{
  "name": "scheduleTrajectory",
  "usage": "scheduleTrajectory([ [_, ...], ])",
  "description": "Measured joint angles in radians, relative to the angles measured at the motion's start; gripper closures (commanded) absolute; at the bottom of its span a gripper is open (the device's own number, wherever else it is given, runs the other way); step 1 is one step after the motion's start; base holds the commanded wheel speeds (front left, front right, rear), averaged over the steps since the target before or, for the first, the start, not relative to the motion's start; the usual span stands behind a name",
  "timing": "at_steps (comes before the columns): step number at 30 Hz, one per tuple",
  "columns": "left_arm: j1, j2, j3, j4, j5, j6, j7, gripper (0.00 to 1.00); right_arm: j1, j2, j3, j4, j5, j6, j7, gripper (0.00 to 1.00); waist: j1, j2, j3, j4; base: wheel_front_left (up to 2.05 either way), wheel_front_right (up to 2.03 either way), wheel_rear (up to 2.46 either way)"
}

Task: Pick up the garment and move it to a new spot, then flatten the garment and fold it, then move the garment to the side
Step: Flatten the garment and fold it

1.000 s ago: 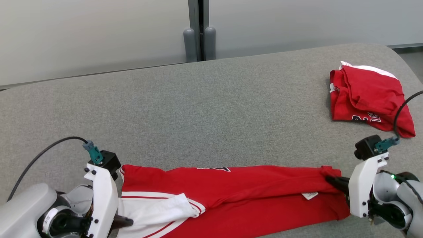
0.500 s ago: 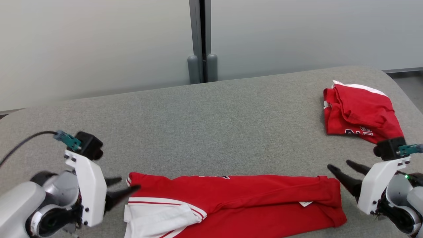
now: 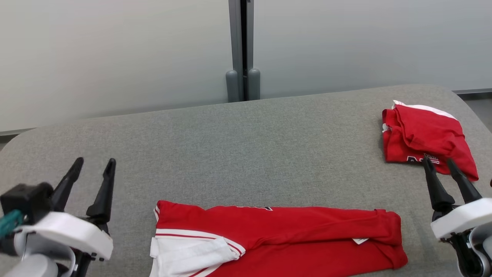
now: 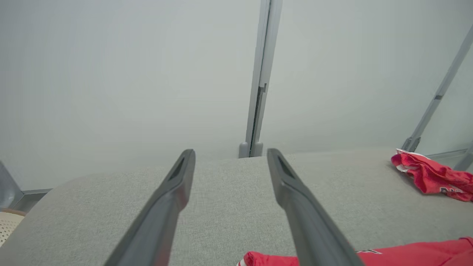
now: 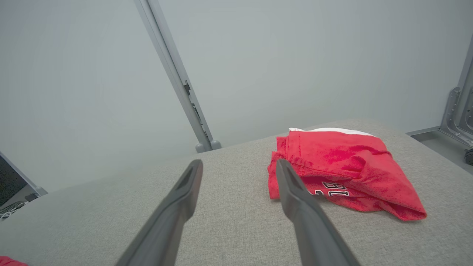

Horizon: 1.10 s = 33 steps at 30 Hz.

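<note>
A red garment with white trim point(image 3: 276, 238) lies folded into a long band along the near edge of the grey table point(image 3: 246, 146); its top edge shows in the left wrist view point(image 4: 406, 253). My left gripper point(image 3: 95, 165) stands open to the left of the garment, apart from it, fingers pointing up the view point(image 4: 230, 152). My right gripper point(image 3: 438, 161) is open at the garment's right, holding nothing point(image 5: 239, 162).
A second red garment point(image 3: 424, 140) lies crumpled at the table's far right, just beyond my right gripper's fingertips point(image 5: 340, 173). A grey wall with a vertical post point(image 3: 242, 50) rises behind the table. The table's rounded corners fall away at left and right.
Both grippers let go of the garment's ends, opened and drew back outward, fingers now pointing up. The camera has tilted up, so the table sits lower in view.
</note>
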Motion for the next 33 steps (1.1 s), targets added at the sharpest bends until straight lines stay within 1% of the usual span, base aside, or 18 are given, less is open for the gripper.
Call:
scheduleTrajectory([
  [2,0.051,-0.023,0.032,-0.008,0.02,0.043,-0.065,0.0,0.037,0.034,-0.067,-0.012,-0.038,0.0,-0.002,0.0,0.0,0.0,0.001,0.003,0.0,0.0,0.0],
  [4,0.106,-0.061,0.068,-0.014,0.042,0.075,-0.089,0.0,0.082,0.068,-0.128,-0.035,-0.088,0.0,-0.003,0.0,0.0,0.0,0.002,0.004,0.0,0.0,0.0],
  [6,0.161,-0.11,0.105,-0.019,0.079,0.09,-0.095,0.0,0.124,0.1,-0.173,-0.058,-0.13,0.0,-0.003,0.0,0.0,0.0,0.003,0.006,0.0,0.0,0.0],
  [8,0.2,-0.169,0.162,-0.033,0.144,0.094,-0.096,0.0,0.162,0.123,-0.206,-0.078,-0.163,0.0,-0.003,0.0,0.0,0.0,0.007,0.009,0.0,0.0,0.0],
  [12,0.267,-0.269,0.22,-0.027,0.266,0.068,-0.098,0.0,0.207,0.158,-0.228,-0.109,-0.219,0.0,-0.002,0.0,0.0001,0.0,0.014,0.012,0.0,0.0,0.0],
  [16,0.284,-0.341,0.264,-0.009,0.331,0.023,-0.098,0.0,0.217,0.172,-0.254,-0.137,-0.258,0.0,0.025,0.0,0.0,0.0,0.018,0.009,0.0,0.0,0.0],
  [19,0.298,-0.366,0.287,0.01,0.357,-0.009,-0.098,0.0,0.224,0.18,-0.272,-0.145,-0.28,0.0,0.076,0.0,0.0,0.0,0.019,0.01,0.0,0.0,0.0],
  [24,0.298,-0.391,0.306,0.029,0.383,-0.052,-0.098,0.0,0.223,0.207,-0.288,-0.093,-0.314,0.0,0.226,0.0,0.0,0.0,0.024,0.013,0.0,0.0,0.0],
  [28,0.288,-0.409,0.295,0.042,0.401,-0.072,-0.098,0.0,0.208,0.244,-0.306,-0.018,-0.317,0.0,0.338,0.0,0.0,0.0,0.038,0.025,0.0,0.0,0.0],
  [33,0.273,-0.42,0.282,0.059,0.413,-0.085,-0.098,0.0,0.174,0.275,-0.356,0.07,-0.32,0.0,0.397,0.0,0.0,0.0,0.06,0.049,0.0,0.0,0.0],
])
